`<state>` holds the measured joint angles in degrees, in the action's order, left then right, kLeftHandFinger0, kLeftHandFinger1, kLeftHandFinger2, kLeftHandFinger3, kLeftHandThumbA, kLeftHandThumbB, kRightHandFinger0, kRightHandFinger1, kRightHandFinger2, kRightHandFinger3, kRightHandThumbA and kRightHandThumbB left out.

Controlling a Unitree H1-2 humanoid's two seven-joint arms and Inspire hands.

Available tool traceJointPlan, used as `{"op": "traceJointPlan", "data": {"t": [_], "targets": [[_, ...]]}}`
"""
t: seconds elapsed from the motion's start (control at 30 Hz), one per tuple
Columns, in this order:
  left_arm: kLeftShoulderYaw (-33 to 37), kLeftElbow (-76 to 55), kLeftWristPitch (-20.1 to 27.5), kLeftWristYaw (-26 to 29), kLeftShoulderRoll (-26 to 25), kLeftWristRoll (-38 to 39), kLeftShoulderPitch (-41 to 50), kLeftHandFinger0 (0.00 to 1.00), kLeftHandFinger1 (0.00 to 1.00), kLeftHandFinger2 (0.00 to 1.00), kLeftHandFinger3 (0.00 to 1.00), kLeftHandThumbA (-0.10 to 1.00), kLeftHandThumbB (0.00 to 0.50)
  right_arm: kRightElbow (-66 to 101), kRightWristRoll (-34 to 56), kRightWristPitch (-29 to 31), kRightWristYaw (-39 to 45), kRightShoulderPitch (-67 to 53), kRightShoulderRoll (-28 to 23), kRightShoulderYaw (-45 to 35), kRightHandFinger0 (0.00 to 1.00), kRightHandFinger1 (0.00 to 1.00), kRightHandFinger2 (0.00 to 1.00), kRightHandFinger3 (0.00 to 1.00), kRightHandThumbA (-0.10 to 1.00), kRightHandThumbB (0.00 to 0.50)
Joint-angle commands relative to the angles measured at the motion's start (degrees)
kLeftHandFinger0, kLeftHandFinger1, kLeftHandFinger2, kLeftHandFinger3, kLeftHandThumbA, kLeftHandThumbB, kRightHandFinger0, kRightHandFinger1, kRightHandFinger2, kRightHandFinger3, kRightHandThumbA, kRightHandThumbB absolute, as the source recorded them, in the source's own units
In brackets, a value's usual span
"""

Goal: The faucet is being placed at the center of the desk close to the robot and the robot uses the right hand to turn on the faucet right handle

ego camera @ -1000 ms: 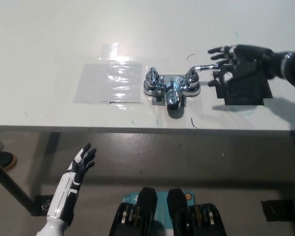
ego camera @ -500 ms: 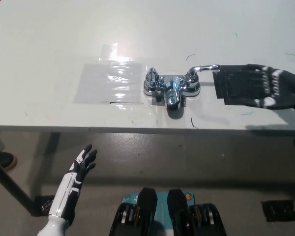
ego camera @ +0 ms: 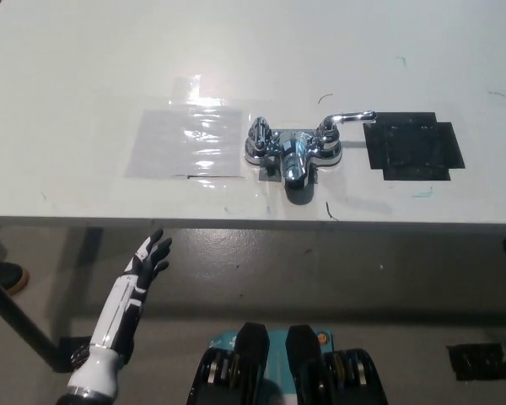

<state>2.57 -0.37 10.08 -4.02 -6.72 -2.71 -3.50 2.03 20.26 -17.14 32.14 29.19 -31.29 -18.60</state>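
Observation:
A chrome faucet (ego camera: 292, 151) stands on the white desk (ego camera: 84, 76) near its front edge, about the middle. Its right handle (ego camera: 347, 118) is a lever pointing to the right, toward a black square patch (ego camera: 412, 149) on the desk. The left handle (ego camera: 260, 132) sits upright on the other side of the spout. My white left hand (ego camera: 148, 259) hangs below the desk's front edge at the lower left, fingers spread, holding nothing. My black right hand is out of the picture.
A clear plastic sheet (ego camera: 186, 140) is taped flat to the desk left of the faucet. Below the desk edge lies grey floor, with a dark shoe (ego camera: 2, 272) at the far left and a black object (ego camera: 484, 361) at the lower right.
My right hand has drawn back to the right from beside the faucet's right handle and left the picture. The lever still points right. My left hand barely shifted.

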Motion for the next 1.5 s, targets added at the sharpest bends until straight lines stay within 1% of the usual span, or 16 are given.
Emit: {"op": "traceJointPlan", "data": {"t": [0.0, 0.07, 0.1, 0.2, 0.33, 0.4, 0.43, 0.47, 0.53, 0.6, 0.73, 0.77, 0.97, 1.03, 1.33, 1.47], "targets": [[-2.2, -1.5, 1.1, -0.5, -1.9, 2.2, -8.8, 1.00, 1.00, 1.00, 1.00, 1.00, 0.254, 44.6, 46.4, 9.6, -21.8, 9.6, -13.7, -17.3, 1.00, 1.00, 1.00, 1.00, 1.00, 0.448], [-2.1, -1.4, 1.1, -0.3, -1.7, 1.9, -9.2, 1.00, 1.00, 1.00, 1.00, 1.00, 0.251, 44.7, 45.9, 9.8, -18.5, 5.1, -11.1, -16.6, 1.00, 1.00, 1.00, 1.00, 1.00, 0.488], [-2.1, -1.3, 1.2, -0.2, -1.7, 1.8, -9.3, 1.00, 1.00, 1.00, 1.00, 1.00, 0.244, 44.9, 45.4, 9.6, -17.4, 3.9, -9.8, -15.7, 1.00, 1.00, 1.00, 1.00, 1.00, 0.464], [-2.3, -2.0, 0.3, 0.0, -1.8, 1.5, -9.3, 1.00, 1.00, 1.00, 1.00, 1.00, 0.254, 45.7, 37.1, 7.5, -14.8, -2.8, -2.0, -11.4, 1.00, 1.00, 1.00, 1.00, 1.00, 0.468], [-2.3, -2.5, -0.1, -0.3, -1.6, 2.2, -9.2, 1.00, 1.00, 1.00, 1.00, 1.00, 0.248, 43.9, 27.3, 5.9, -10.3, -10.1, 4.8, -6.9, 1.00, 1.00, 1.00, 1.00, 1.00, 0.454], [-2.2, -2.7, 0.1, -0.2, -1.6, 2.0, -9.1, 1.00, 1.00, 1.00, 1.00, 1.00, 0.241, 41.1, 27.6, 4.7, -9.2, -13.3, 8.7, -4.5, 1.00, 1.00, 1.00, 1.00, 1.00, 0.460], [-2.2, -2.6, 0.2, -0.3, -1.6, 2.0, -9.1, 1.00, 1.00, 1.00, 1.00, 1.00, 0.237, 40.2, 25.3, 4.0, -9.1, -14.9, 10.5, -3.3, 1.00, 1.00, 1.00, 1.00, 1.00, 0.354], [-2.1, -2.8, 0.0, -0.3, -1.7, 1.8, -9.0, 1.00, 1.00, 1.00, 1.00, 1.00, 0.238, 38.0, 22.0, 5.2, -7.7, -16.7, 13.1, -1.4, 1.00, 1.00, 1.00, 1.00, 1.00, 0.423], [-2.1, -2.9, 0.1, -0.1, -1.5, 1.4, -8.7, 1.00, 1.00, 1.00, 1.00, 1.00, 0.241, 35.0, 15.9, 6.7, -6.8, -19.4, 16.3, 1.5, 1.00, 1.00, 1.00, 1.00, 1.00, 0.403], [-2.1, -3.2, 0.1, -0.3, -1.3, 1.4, -8.0, 1.00, 1.00, 1.00, 1.00, 1.00, 0.235, 29.9, 9.2, 11.8, -5.0, -21.3, 18.4, 4.3, 1.00, 1.00, 1.00, 1.00, 1.00, 0.346], [-2.2, -3.9, -0.3, -0.5, -0.8, 1.8, -7.5, 1.00, 1.00, 1.00, 1.00, 1.00, 0.226, 21.4, -2.3, 16.4, -7.4, -23.2, 20.9, 8.2, 1.00, 1.00, 1.00, 1.00, 1.00, 0.369], [-2.3, -3.8, -0.3, -0.6, -0.8, 2.3, -7.4, 1.00, 1.00, 1.00, 1.00, 1.00, 0.226, 16.6, -3.7, 18.7, -7.7, -23.2, 22.0, 9.1, 1.00, 1.00, 1.00, 1.00, 1.00, 0.331], [-2.5, -3.4, 0.7, -0.7, -0.8, 2.3, -7.7, 1.00, 1.00, 1.00, 1.00, 1.00, 0.241, 9.5, -5.6, 21.9, -9.3, -23.2, 23.6, 11.3, 1.00, 1.00, 1.00, 1.00, 1.00, 0.293], [-2.6, -3.2, 1.0, -0.7, -0.9, 2.3, -7.9, 1.00, 1.00, 1.00, 1.00, 1.00, 0.232, 8.3, -6.8, 22.2, -10.6, -23.1, 24.0, 11.7, 1.00, 1.00, 1.00, 1.00, 1.00, 0.301], [-2.7, -3.2, 0.8, -0.9, -0.8, 2.6, -7.9, 1.00, 1.00, 1.00, 1.00, 1.00, 0.224, 5.7, -8.6, 23.1, -12.3, -22.9, 24.2, 12.9, 1.00, 1.00, 1.00, 1.00, 1.00, 0.235], [-2.6, -3.8, 0.5, -0.9, -0.7, 2.3, -7.1, 1.00, 1.00, 1.00, 1.00, 1.00, 0.224, 5.9, -8.7, 22.7, -12.2, -23.5, 24.0, 13.7, 1.00, 1.00, 1.00, 1.00, 1.00, 0.243]]}}
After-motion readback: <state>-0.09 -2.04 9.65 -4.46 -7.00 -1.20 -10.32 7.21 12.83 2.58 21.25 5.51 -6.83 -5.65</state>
